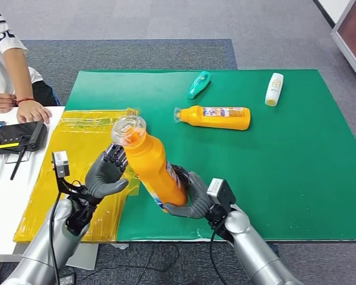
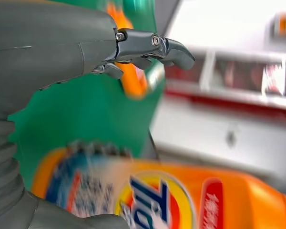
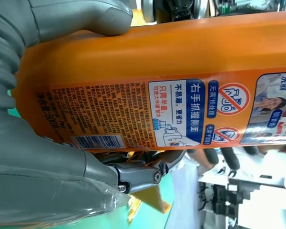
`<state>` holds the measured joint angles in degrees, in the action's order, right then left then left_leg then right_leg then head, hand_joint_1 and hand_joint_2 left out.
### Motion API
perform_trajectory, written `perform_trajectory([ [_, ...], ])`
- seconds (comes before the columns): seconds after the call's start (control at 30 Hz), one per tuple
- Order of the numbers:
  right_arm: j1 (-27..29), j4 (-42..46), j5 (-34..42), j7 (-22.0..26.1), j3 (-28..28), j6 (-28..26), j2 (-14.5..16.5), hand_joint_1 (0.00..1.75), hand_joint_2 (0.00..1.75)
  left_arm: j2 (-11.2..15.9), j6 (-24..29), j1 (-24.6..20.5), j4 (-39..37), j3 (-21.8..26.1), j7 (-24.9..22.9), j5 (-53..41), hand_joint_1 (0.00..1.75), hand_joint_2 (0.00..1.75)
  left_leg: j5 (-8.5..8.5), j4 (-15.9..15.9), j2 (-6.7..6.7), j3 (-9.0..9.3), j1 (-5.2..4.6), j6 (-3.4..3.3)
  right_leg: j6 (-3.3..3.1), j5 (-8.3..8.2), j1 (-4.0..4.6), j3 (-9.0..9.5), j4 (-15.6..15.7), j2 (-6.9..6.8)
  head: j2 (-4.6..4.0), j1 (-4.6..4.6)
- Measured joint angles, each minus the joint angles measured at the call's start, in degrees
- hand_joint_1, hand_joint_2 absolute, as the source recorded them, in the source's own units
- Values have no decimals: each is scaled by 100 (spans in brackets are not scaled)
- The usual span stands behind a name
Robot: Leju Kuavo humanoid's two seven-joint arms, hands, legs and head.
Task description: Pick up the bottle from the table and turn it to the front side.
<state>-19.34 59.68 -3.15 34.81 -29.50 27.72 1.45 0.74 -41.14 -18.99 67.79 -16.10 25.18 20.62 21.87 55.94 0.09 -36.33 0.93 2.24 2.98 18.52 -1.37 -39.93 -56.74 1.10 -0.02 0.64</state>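
At the far left a person's hand (image 1: 32,111) rests on the white tabletop (image 1: 6,196) beside a flat black device (image 1: 17,137), and next to that lies a crinkled yellow plastic sheet (image 1: 78,142). The robot's left hand (image 1: 105,175) is open beside the task's tall orange plastic detergent bottle with a clear cap (image 1: 149,166), fingers (image 2: 148,47) held apart and holding nothing, neither steadying nor gripping it. The bottle is lifted off the green mat (image 1: 301,166), tilted with its cap up and leftward; the right hand (image 1: 191,199) grips its lower body. In the right wrist view the barcode and small-print panel face that camera, while the left wrist view shows the brand logo, so the turning step looks under way; next the bottle likely needs rotating about its long axis without slipping. Further right a second orange bottle (image 1: 216,117), a teal bottle (image 1: 199,84) and a white bottle (image 1: 274,89) lie on their sides on the mat; contents cannot be told.
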Motion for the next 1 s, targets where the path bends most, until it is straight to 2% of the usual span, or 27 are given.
perform_trajectory([
  [0.1,-90,-56,-16,30,-83,-19,22,175,175,67,-403,-134,-193,-91,-236,412,0,175,-2,0,0,0,0,-1,0,-1,0,-1,0,0,1,0],
  [0.37,-271,-254,-126,31,-221,-255,78,175,175,228,-479,-485,-590,-449,-588,676,0,175,-4,0,0,-1,0,-3,3,-5,0,0,0,0,0,1],
  [0.73,-381,-518,-340,-58,-292,-596,100,175,175,339,-218,-684,-837,-753,-615,561,0,175,-4,0,-1,-2,0,-3,3,-5,0,-1,0,0,0,1],
  [1.0,-490,-709,-438,-108,-336,-776,143,175,175,386,-87,-987,-813,-977,-837,529,0,175,-7,0,0,0,0,0,0,-8,0,-1,0,0,0,0],
])
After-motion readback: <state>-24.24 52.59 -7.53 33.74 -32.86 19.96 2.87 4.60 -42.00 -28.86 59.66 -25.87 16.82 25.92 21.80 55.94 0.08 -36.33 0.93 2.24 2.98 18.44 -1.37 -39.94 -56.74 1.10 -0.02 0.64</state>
